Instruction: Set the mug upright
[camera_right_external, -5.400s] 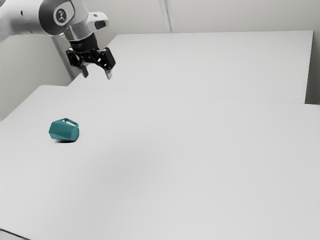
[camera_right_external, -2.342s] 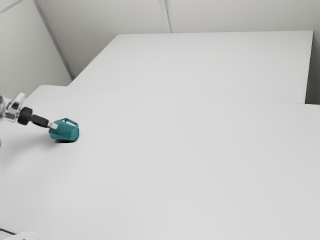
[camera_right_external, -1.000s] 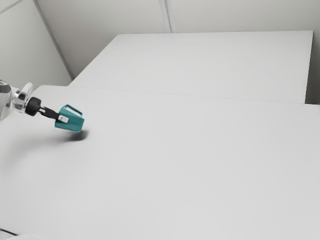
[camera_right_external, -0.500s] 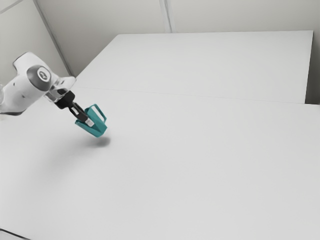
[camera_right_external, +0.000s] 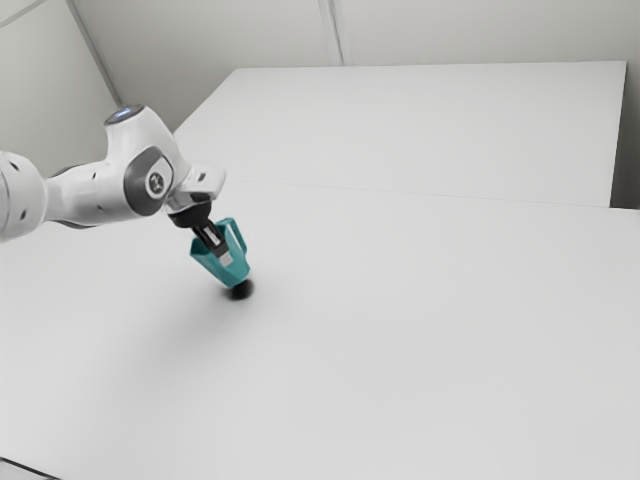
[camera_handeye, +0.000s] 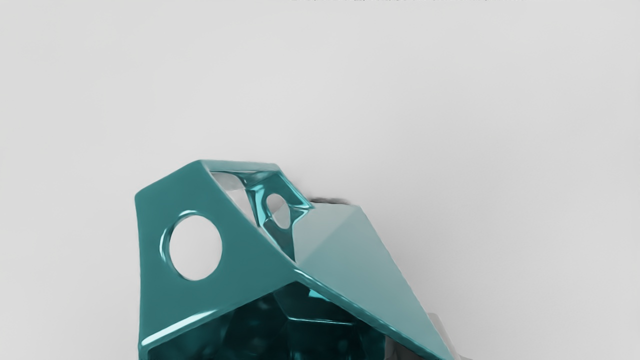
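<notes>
The teal faceted mug hangs tilted from my gripper in the exterior view, its mouth facing up toward the view's left and its handle on the side toward the view's right. Its bottom corner is just over a dark shadow; whether it touches the table I cannot tell. In the wrist view the mug shows its handle, rim and dark inside. There my gripper pinches the mug's wall, one finger inside the mouth and the other against the outside.
A second white surface stands beyond the table, toward the top of the exterior view, with pale walls behind it. A dark line crosses the lower left corner of the exterior view.
My gripper closed on the mug and raised it from lying on its side. Since then I have carried it toward the exterior view's right, and its mouth has turned further upward.
</notes>
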